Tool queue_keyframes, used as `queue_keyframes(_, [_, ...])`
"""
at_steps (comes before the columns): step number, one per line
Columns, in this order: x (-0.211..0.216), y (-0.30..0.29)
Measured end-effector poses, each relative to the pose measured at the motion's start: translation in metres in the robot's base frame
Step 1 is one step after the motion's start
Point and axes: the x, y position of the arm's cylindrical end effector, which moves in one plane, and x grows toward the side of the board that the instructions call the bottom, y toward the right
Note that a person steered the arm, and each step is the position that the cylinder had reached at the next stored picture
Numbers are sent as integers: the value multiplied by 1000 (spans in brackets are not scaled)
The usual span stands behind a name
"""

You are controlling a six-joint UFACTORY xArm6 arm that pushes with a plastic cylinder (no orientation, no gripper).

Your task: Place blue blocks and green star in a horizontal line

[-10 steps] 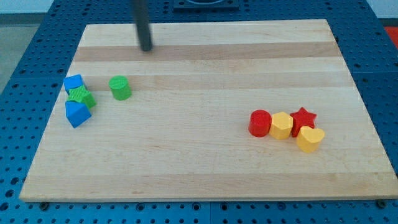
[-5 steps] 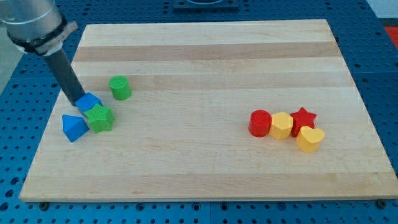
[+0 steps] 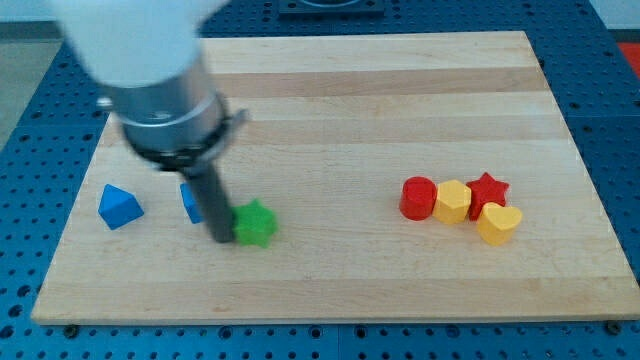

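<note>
Pale wood makes up the surface [image 3: 330, 280], a striped board lying on a blue perforated bench [image 3: 610, 60]. The arm's large grey and white body [image 3: 150, 70] fills the view's upper left, blurred, and from it the dark rod [image 3: 208, 205] drops toward the board's lower left. My tip [image 3: 222, 238] sits at the rod's end, pressed against the left side of the green star [image 3: 256, 224]. There are no jaws on this arm, so nothing is gripped; the tip only bears on the star's edge.

Just left of the rod, and partly hidden behind it, stands a blue block [image 3: 191, 201] whose shape cannot be made out. Well to the left of that, near the board's left edge, lies a second blue block [image 3: 119, 206], wedge-like with a pointed top. The two blue blocks and the green star run roughly left to right across the lower left of the board, the star a little lower in the view than the blue pair. The hidden blue block is near the star but the rod stands between them.

On the view's right, well apart from all this, four blocks cluster together: a red cylinder [image 3: 418, 197], a yellow hexagonal block [image 3: 452, 201] touching it, a red star [image 3: 487, 189] behind, and a yellow heart-like block [image 3: 498, 223] at the front right.
</note>
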Motion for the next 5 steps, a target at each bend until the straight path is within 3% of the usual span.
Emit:
queue_keyframes(1, [2,87])
queue_keyframes(2, [2,136])
queue_keyframes(3, [2,131])
queue_keyframes(5, [2,-129])
